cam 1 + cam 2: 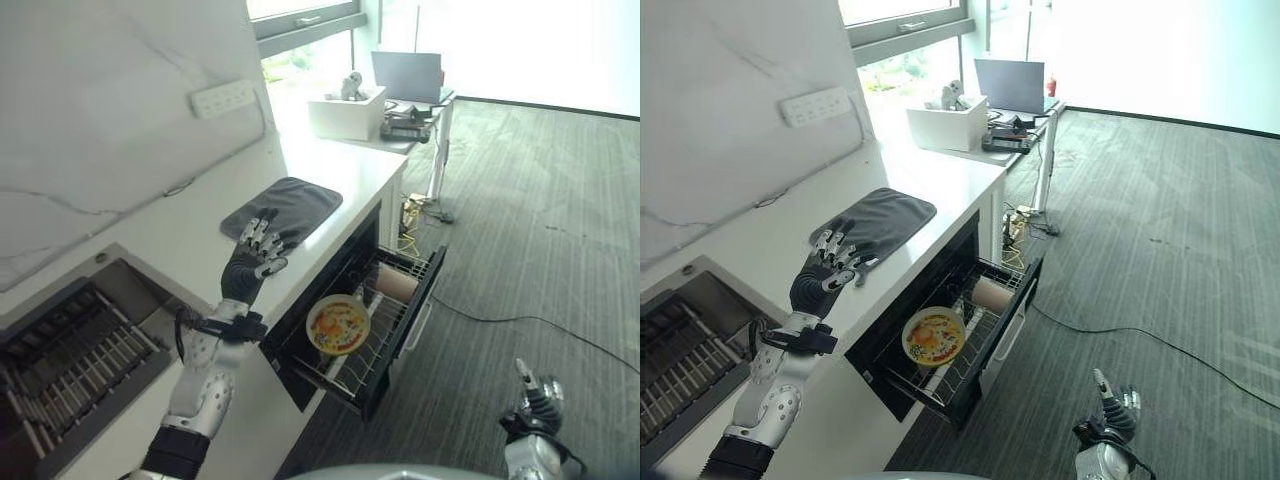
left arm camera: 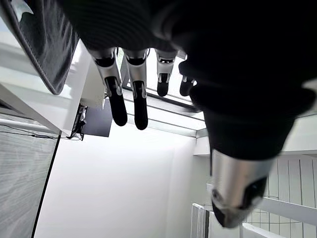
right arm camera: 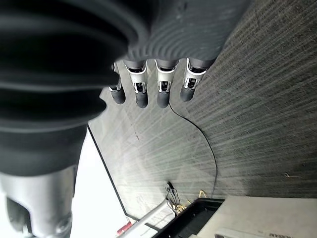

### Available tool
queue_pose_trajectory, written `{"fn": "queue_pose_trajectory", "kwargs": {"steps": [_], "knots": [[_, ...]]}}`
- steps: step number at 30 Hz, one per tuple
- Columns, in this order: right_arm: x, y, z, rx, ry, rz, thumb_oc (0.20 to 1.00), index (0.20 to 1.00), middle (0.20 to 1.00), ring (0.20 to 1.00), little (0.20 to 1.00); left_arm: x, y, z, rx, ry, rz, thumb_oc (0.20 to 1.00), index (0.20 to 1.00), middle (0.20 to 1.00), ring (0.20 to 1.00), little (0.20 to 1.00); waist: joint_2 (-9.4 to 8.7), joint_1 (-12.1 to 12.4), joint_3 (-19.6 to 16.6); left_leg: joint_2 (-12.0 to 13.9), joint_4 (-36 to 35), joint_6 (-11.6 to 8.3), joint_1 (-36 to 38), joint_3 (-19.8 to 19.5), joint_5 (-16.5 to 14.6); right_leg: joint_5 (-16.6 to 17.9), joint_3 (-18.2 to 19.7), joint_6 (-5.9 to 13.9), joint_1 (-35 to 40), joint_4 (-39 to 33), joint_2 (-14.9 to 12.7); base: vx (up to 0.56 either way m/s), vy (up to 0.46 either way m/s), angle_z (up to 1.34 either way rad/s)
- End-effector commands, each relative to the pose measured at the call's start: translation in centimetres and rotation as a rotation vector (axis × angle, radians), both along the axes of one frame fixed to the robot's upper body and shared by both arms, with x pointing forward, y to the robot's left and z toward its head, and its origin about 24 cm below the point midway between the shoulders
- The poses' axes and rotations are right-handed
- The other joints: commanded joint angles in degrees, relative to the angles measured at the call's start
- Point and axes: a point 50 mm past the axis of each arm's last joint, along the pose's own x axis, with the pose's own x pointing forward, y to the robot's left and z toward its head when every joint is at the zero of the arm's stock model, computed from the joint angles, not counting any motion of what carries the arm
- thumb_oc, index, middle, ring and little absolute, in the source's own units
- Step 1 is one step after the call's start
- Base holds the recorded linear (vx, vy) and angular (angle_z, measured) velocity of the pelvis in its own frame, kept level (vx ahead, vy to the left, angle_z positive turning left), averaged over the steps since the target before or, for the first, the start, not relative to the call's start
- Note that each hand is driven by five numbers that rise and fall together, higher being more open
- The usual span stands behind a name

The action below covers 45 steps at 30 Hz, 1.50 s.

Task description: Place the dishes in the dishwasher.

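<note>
A round plate [image 1: 338, 324] with an orange and yellow pattern lies face up in the pulled-out dishwasher rack [image 1: 385, 355] below the counter. A pale cup [image 1: 397, 283] lies on its side farther back in the same rack. My left hand [image 1: 252, 259] is raised above the white counter's front edge, fingers straight and spread, holding nothing; it also shows as left hand [image 2: 124, 94]. My right hand [image 1: 537, 398] hangs low over the carpet, away from the rack, with relaxed fingers [image 3: 148, 89] and nothing in it.
A dark grey mat [image 1: 284, 209] lies on the counter [image 1: 180, 240] just beyond the left hand. A sink with a ribbed rack [image 1: 70, 350] sits to the left. A white box [image 1: 346, 112] and a laptop [image 1: 407, 76] stand at the far end. A cable [image 1: 520, 320] crosses the carpet.
</note>
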Motion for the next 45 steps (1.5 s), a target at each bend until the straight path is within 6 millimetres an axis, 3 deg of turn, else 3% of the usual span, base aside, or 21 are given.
{"fn": "queue_pose_trajectory", "kwargs": {"steps": [1,3,8,21,26,32,34,40,45], "knots": [[4.9,1.8,1.5,0.117,-0.164,0.016,1.000,1.000,1.000,1.000,1.000,1.6,-0.2,3.8,0.049,-0.168,-0.004,1.000,1.000,1.000,1.000,1.000,-0.65,1.65,2.58,5.75,0.26,-3.53,5.70,-1.13,-5.73,2.07,-6.08,0.61,0.15,-0.02,-3.62,0.02,0.019,0.22],[4.9,2.8,0.1,0.203,-0.136,0.035,1.000,1.000,1.000,1.000,1.000,1.7,-0.7,3.7,0.065,-0.169,-0.030,1.000,1.000,1.000,1.000,1.000,-0.36,2.76,2.04,5.39,0.26,-3.36,6.17,-1.58,-6.04,1.97,-6.75,0.56,0.74,-0.02,-3.72,0.03,0.011,0.17],[5.4,3.8,-0.7,0.218,-0.074,0.113,1.000,1.000,1.000,1.000,1.000,1.5,-0.6,4.3,0.102,-0.193,-0.059,1.000,1.000,1.000,1.000,1.000,0.01,4.75,1.04,4.52,0.26,-2.83,6.99,-2.64,-6.61,1.86,-7.53,0.46,1.68,-0.02,-3.74,0.06,-0.015,0.11],[7.5,2.1,-0.2,0.185,-0.053,0.124,1.000,1.000,1.000,1.000,1.000,0.6,-0.7,6.1,0.187,-0.241,-0.131,1.000,1.000,1.000,1.000,1.000,1.22,9.81,1.34,2.18,0.26,-2.11,6.87,-5.52,-6.56,2.64,-10.38,1.31,3.54,-0.02,-5.63,0.08,0.000,0.14],[8.1,2.0,-0.1,0.217,-0.059,0.149,1.000,1.000,1.000,1.000,1.000,0.6,-0.9,6.5,0.167,-0.239,-0.177,1.000,1.000,1.000,1.000,1.000,0.79,12.23,1.93,1.18,0.49,-1.94,6.54,-7.35,-6.46,3.18,-12.04,1.39,5.05,0.07,-6.46,0.11,-0.020,0.21],[15.2,4.3,4.8,0.336,-0.304,0.243,1.000,1.000,1.000,1.000,1.000,0.8,-2.4,9.7,0.151,-0.405,-0.286,1.000,1.000,1.000,1.000,1.000,1.46,15.01,5.36,0.06,3.99,-2.23,0.23,-10.23,-6.01,4.48,-12.16,1.51,2.99,0.42,-7.69,-0.07,-0.061,0.22],[16.4,4.6,5.8,0.367,-0.341,0.268,1.000,1.000,1.000,1.000,1.000,1.0,-2.6,10.6,0.162,-0.445,-0.295,1.000,1.000,1.000,1.000,1.000,1.93,15.19,6.14,-0.12,4.73,-2.26,-1.05,-10.55,-5.90,5.05,-12.05,1.54,2.28,0.48,-8.08,-0.09,0.001,0.07],[18.1,3.2,7.9,0.366,-0.389,0.320,1.000,1.000,1.000,1.000,1.000,0.9,-2.3,11.5,0.158,-0.472,-0.297,1.000,1.000,1.000,1.000,1.000,3.51,16.03,7.72,-1.26,7.38,-2.52,-3.19,-11.16,-6.39,6.30,-12.71,1.78,2.15,0.66,-9.81,0.01,0.057,0.02],[19.2,2.0,9.9,0.339,-0.462,0.355,1.000,1.000,1.000,1.000,1.000,0.7,-1.8,11.8,0.171,-0.489,-0.292,1.000,1.000,1.000,1.000,1.000,3.58,17.02,9.02,-2.10,9.07,-2.60,-5.72,-11.89,-6.51,6.96,-13.36,2.03,1.29,1.05,-10.90,-0.03,0.051,0.10]]}}
